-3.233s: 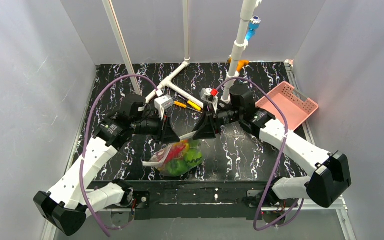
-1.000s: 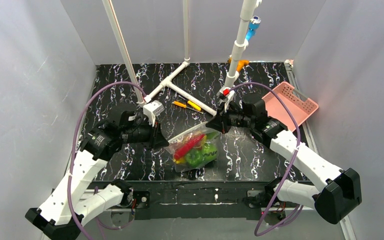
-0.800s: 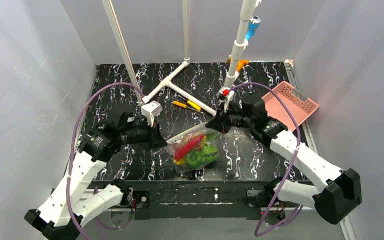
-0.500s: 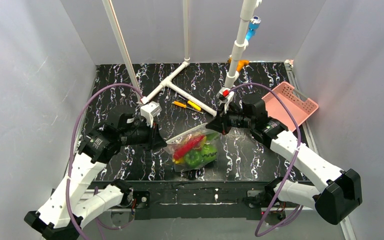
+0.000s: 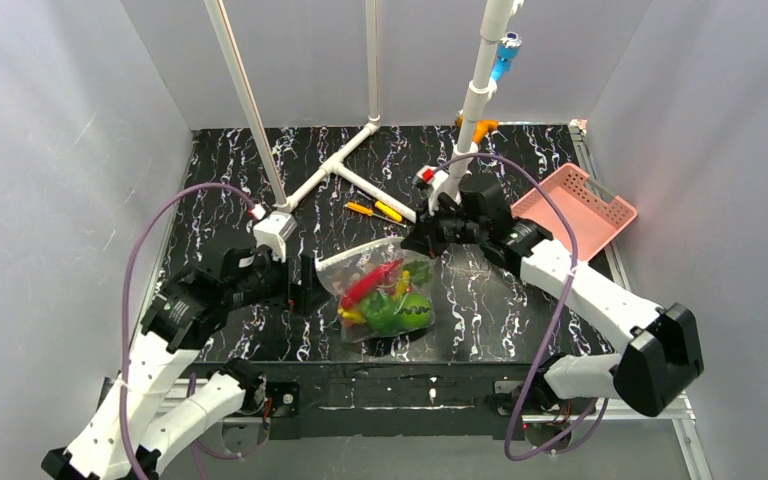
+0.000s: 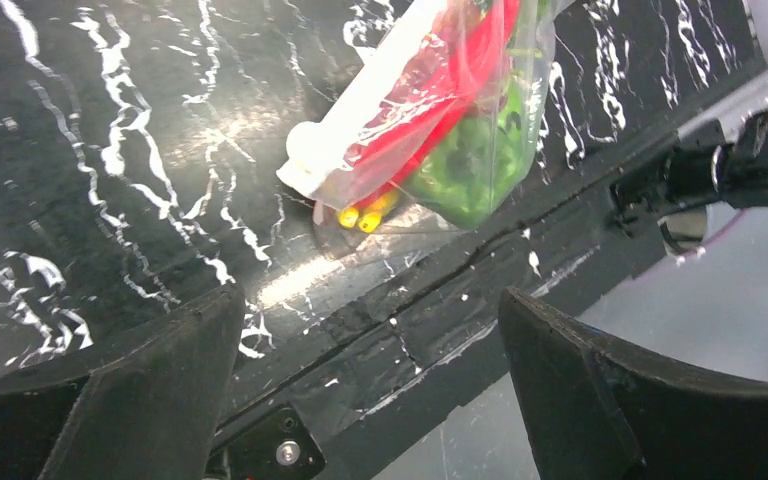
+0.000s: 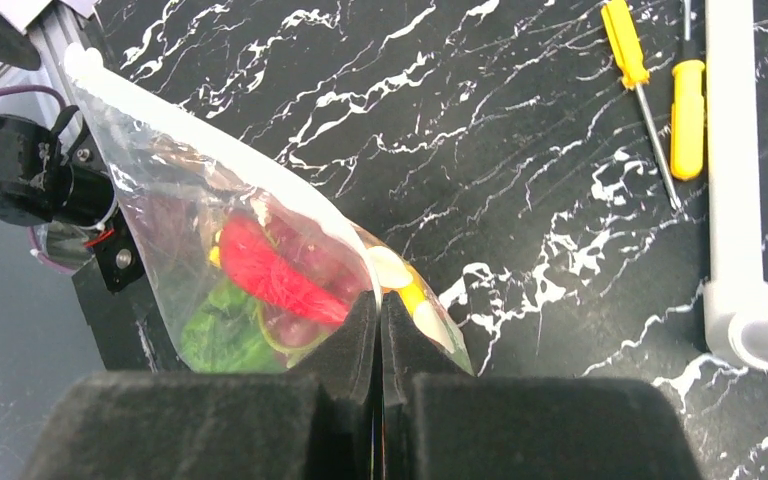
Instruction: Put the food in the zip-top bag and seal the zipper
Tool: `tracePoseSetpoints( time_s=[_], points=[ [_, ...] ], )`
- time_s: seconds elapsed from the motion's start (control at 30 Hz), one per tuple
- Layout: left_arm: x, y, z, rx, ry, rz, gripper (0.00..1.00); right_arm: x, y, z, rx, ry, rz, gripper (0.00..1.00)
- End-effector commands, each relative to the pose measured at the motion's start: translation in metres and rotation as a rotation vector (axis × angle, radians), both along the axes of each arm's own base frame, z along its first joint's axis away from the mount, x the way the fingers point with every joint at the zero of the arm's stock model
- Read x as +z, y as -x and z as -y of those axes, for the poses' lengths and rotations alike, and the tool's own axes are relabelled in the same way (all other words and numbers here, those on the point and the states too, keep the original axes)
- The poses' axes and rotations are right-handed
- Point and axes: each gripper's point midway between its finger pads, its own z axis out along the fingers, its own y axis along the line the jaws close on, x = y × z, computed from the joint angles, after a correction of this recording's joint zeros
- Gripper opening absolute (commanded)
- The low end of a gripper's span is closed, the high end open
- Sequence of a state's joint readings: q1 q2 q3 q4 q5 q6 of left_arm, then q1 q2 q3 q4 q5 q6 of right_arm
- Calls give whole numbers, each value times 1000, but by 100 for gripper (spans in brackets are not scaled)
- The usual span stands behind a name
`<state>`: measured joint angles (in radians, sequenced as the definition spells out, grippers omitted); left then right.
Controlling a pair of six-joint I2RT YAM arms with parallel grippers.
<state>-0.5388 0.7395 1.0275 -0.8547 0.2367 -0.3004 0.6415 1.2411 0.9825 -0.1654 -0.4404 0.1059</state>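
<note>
The zip-top bag (image 5: 380,295) hangs tilted over the near middle of the black table, with the food inside: a red pepper (image 7: 270,265), green pieces (image 7: 220,335), yellow bananas (image 6: 365,215) and dark grapes. My right gripper (image 5: 415,240) is shut on the right end of the zipper (image 7: 175,127), which runs left and slightly toward the front from its jaws (image 7: 380,310). My left gripper (image 5: 305,285) stands open just left of the bag, touching nothing. In the left wrist view the bag (image 6: 430,130) sits ahead of that gripper (image 6: 370,380), beyond its fingertips.
A pink basket (image 5: 575,205) leans at the right edge. A white pipe frame (image 5: 345,170) and two yellow-handled screwdrivers (image 5: 375,210) lie behind the bag, and an upright white pipe (image 5: 475,100) stands behind my right gripper. The table's front edge (image 6: 480,300) is close below the bag.
My left gripper has opened, let go of the bag's left end and drawn back toward the near left. The right gripper, still shut on the bag, shifted slightly back and left.
</note>
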Motion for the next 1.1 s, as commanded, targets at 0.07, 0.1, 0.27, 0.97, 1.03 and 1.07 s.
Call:
tracePoseSetpoints(
  time_s=[0.07,0.1,0.27,0.97,1.03,1.07],
  points=[
    [38,0,-37,186,-16,128,98,18,-20,-32,-17,43,27,1],
    [43,3,-38,190,-3,139,98,16,-23,-36,-25,57,18,1],
    [63,15,-41,209,73,162,98,7,-52,-53,-129,126,-21,1],
    [42,4,-27,374,379,154,98,-102,-132,-45,-374,712,41,49],
    [42,6,-30,379,366,150,98,-87,-135,-41,-395,714,71,57],
    [42,7,-30,379,364,148,98,-78,-136,-42,-407,702,88,60]
  ],
)
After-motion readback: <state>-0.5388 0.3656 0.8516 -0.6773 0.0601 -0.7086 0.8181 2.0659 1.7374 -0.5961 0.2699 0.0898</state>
